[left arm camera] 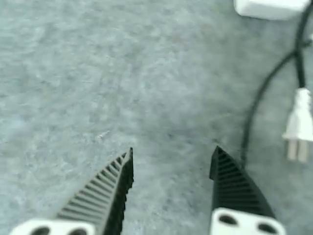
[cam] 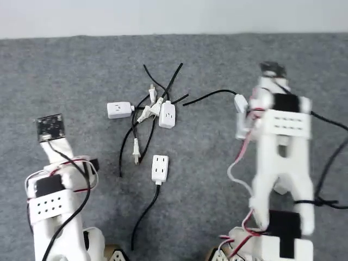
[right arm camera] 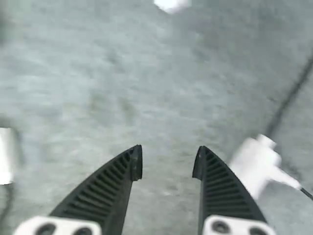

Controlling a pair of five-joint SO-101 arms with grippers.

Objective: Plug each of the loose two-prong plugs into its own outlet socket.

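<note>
A white socket block with a plug already in it lies on the grey table, just beside the right gripper. That gripper's jaws stand apart with nothing between them, and the block sits outside 1 finger, not in the gap. The lower plug rests with bare prongs near the near socket block. 2 more plugs lie among crossed black cords against the middle socket block; whether either is seated cannot be told. The left socket block and the near one both show empty slots. The left gripper, also spread wide and holding nothing, hangs over bare table near the lower plug. On this evidence little of the task is done. At least 2 plugs are yet to be picked up and pushed home.
</note>
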